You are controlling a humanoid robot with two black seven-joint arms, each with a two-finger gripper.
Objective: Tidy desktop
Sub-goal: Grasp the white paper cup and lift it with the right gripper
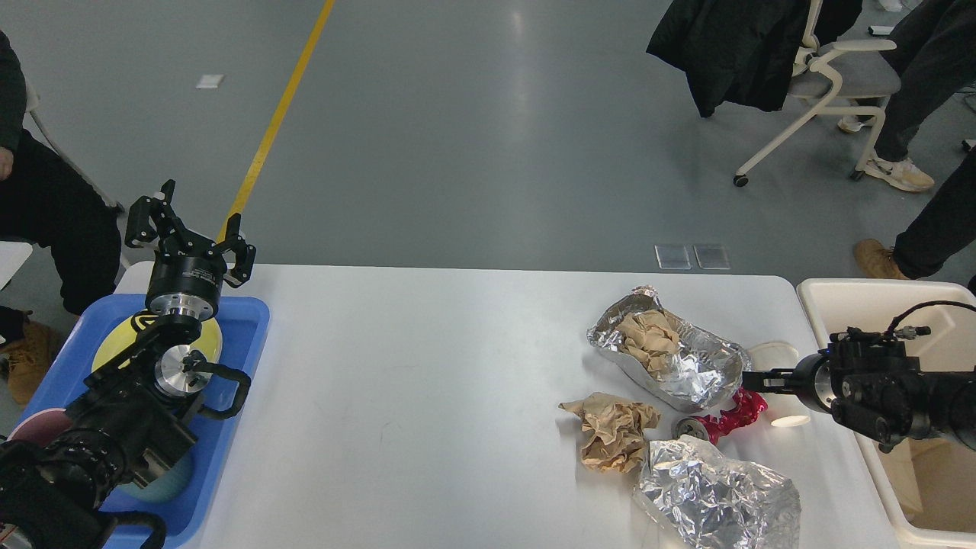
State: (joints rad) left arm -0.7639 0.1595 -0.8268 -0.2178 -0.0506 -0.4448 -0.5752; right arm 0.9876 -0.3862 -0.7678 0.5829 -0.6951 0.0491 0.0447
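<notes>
The white desktop (427,381) holds litter at its right end. A foil tray (701,374) has crumpled brown paper (646,338) in it. In front of it lie a second brown paper wad (614,436), a crushed red can (724,421) and a crumpled foil sheet (717,499). My right gripper (751,378) points left, just above the red can and in front of a white paper cup (772,354). Its fingers look like one thin line. My left gripper (191,221) stands open and empty over the far end of the blue tray (248,335).
The blue tray holds a yellow plate (114,349), a pink plate (27,428) and a teal bowl (164,484), partly hidden by my left arm. A cream bin (862,293) stands past the table's right edge. People and a chair (831,76) are beyond the table.
</notes>
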